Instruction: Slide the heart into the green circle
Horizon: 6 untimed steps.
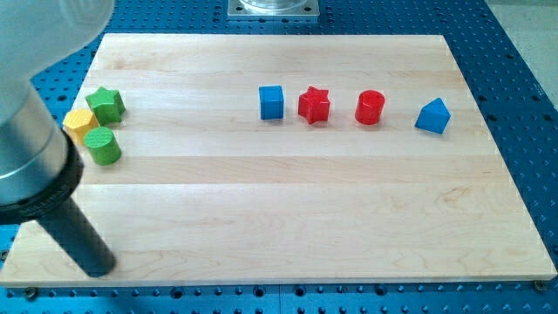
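Heart: no block here reads clearly as a heart. Best candidate is the yellow block (79, 123) at upper left of the frame; its outline is partly cut off by the arm and looks lobed or six-sided, cannot tell which. Treating it as the task's piece, as a judgement only.

It sits touching, or all but touching, the green circle (103, 146) just below and to its right, and the green star (105, 104) just above and to its right. The three form a tight cluster near the board's left edge.

Handling, judged: a small, rigid, light block with a flat base on a smooth wooden board (288, 218). It should slide easily and may spin if pushed off-centre. No grasp is possible; contact should be made on the flank facing away from the green circle, the upper-left side, square through its middle. The star crowds the upper-right side, so it is likely to get nudged too.

My tip (100, 266) rests at lower left of the frame, well below the cluster and apart from every block. There are no jaws on this rig, only the rod, so nothing is spread or pinched.

Further out, a row across the upper middle: blue cube (271, 102), red star (314, 105), red cylinder (370, 107), blue wedge-shaped block (433, 115). All well apart from the cluster.
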Tool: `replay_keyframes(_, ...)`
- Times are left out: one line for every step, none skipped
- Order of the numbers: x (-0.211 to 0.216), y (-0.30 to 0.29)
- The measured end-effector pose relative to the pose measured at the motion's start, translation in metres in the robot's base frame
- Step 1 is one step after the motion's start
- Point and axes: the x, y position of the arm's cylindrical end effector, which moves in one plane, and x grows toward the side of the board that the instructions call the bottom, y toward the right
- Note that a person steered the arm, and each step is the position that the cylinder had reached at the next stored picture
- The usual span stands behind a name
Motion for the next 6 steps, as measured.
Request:
replay_keyframes(0.004,0.005)
replay_keyframes(0.004,-0.008)
replay_keyframes(-0.007,-0.034)
replay_keyframes(-0.039,-0.036)
replay_keyframes(-0.029,-0.045)
replay_keyframes(-0.018,-0.083)
